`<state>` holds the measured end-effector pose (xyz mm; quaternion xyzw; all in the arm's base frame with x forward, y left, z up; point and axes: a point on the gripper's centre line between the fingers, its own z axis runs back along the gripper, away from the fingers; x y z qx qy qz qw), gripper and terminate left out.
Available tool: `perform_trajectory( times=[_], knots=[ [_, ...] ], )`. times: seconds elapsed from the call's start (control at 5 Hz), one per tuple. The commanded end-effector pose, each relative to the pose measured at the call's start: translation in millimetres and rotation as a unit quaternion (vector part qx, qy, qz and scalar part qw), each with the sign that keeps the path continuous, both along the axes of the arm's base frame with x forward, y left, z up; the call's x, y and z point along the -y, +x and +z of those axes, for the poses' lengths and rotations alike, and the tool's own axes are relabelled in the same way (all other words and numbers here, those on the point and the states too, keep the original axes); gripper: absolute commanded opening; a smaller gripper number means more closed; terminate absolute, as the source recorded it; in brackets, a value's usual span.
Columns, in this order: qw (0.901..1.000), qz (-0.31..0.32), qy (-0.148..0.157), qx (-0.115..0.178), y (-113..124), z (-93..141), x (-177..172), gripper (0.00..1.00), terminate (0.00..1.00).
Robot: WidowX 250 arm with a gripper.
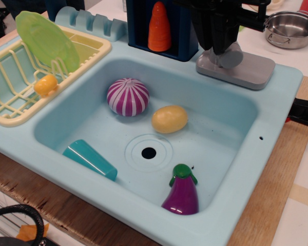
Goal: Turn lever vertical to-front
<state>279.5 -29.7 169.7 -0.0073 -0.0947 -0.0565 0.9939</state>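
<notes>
Gripper [219,47] — black, blocky — covers the slim grey lever above its round barrel [229,56]; grip unclear

One camera looks down obliquely from the front, close over the sink [277,102].

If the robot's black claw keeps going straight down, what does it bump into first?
Most likely the round grey barrel of the toy tap, right under the gripper. The lever itself is hidden behind the gripper, so depth is uncertain.
</notes>
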Motion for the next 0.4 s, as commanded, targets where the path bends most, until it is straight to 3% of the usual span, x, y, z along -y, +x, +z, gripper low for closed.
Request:
perform_trajectory(
  times=[0.0,0.2],
  knots=[
    [0.9935,0.057,0.062,-0.077,-40.0,-26.4,-81.5,0.00,0.00],
    [0.9938,0.040,0.061,-0.084,-46.7,-32.4,-108.9,0.00,0.00]
  ],
)
